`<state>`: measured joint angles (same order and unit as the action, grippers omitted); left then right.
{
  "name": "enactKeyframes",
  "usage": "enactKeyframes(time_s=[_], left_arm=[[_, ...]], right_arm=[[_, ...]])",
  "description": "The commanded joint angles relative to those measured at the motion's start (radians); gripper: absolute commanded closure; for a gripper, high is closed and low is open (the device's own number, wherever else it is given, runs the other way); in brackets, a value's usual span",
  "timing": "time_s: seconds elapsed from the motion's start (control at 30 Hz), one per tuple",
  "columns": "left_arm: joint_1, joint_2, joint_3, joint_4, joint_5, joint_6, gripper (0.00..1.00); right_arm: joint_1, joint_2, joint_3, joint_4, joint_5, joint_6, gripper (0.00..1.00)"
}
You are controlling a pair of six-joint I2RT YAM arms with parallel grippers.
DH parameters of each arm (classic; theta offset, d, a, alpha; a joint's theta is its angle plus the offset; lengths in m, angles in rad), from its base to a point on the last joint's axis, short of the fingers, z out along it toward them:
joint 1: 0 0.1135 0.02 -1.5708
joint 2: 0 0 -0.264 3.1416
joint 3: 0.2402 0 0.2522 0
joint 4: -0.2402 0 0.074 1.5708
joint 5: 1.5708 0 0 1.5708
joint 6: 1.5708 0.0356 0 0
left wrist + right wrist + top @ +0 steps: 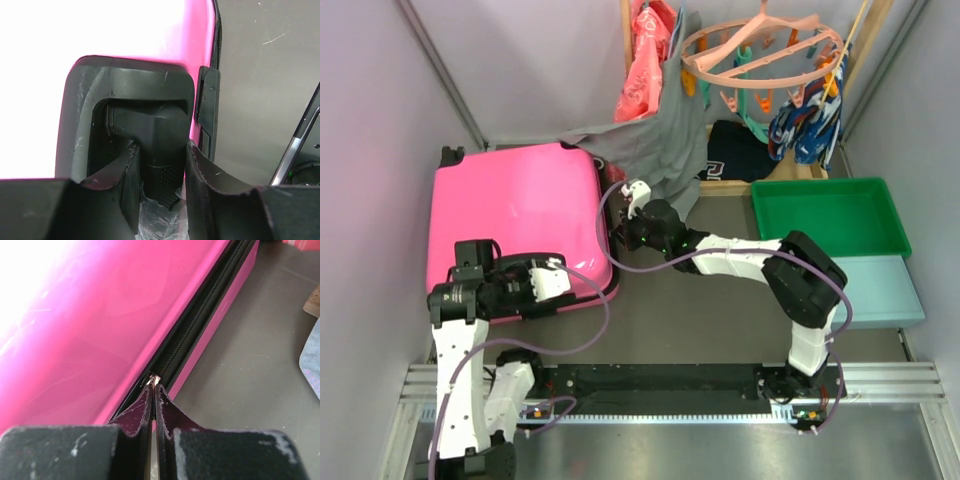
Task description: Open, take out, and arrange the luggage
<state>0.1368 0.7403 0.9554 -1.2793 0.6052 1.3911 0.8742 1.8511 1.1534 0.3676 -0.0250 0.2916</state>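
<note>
The large hot-pink hard-shell suitcase (510, 215) lies flat on the grey table (720, 320), broad shell facing up. It sits on the left half of the table, and the right fingers are at its right edge. From above it looks nearly square, so its long axis cannot be told for certain. Its black zipper seam (200, 322) runs straight away from the right fingers (137, 412), along the case's right side toward the far end. A black fitting sticks out at the case's far left corner.

The right fingers are pressed flat together. Their tips pinch the small metal zipper pull (154, 380), which sits on the seam between the pink lid to their left and the pink lower shell to their right.

The left fingers (131, 170) are near the middle of the suitcase's near edge. They stand a narrow way apart, one on each side of a rounded black part (162, 135) set in a black moulded recess. They are clamping it.

A green plastic tray (825, 215) lies well to the right of the right fingers.
</note>
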Motion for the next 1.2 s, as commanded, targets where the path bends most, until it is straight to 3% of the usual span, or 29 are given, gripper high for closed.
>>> enactKeyframes(time_s=[0.0, 0.2, 0.47, 0.87, 1.17], left_arm=[[0.015, -0.028, 0.072, -0.229, -0.14, -0.044, 1.0], [-0.005, -0.139, 0.1, -0.23, -0.277, 0.052, 1.0], [-0.052, -0.237, 0.083, -0.23, -0.236, 0.039, 1.0], [-0.169, -0.305, 0.075, -0.229, -0.248, -0.02, 1.0], [-0.201, -0.318, 0.071, -0.229, -0.266, -0.043, 1.0]], right_arm=[[-0.021, -0.021, 0.003, 0.041, 0.088, -0.012, 1.0], [-0.056, 0.032, 0.141, -0.007, 0.105, -0.029, 1.0], [-0.147, 0.247, 0.504, -0.163, 0.091, 0.003, 1.0], [-0.172, 0.468, 0.836, -0.18, 0.115, 0.031, 1.0], [-0.173, 0.547, 0.933, -0.144, 0.143, 0.05, 1.0]])
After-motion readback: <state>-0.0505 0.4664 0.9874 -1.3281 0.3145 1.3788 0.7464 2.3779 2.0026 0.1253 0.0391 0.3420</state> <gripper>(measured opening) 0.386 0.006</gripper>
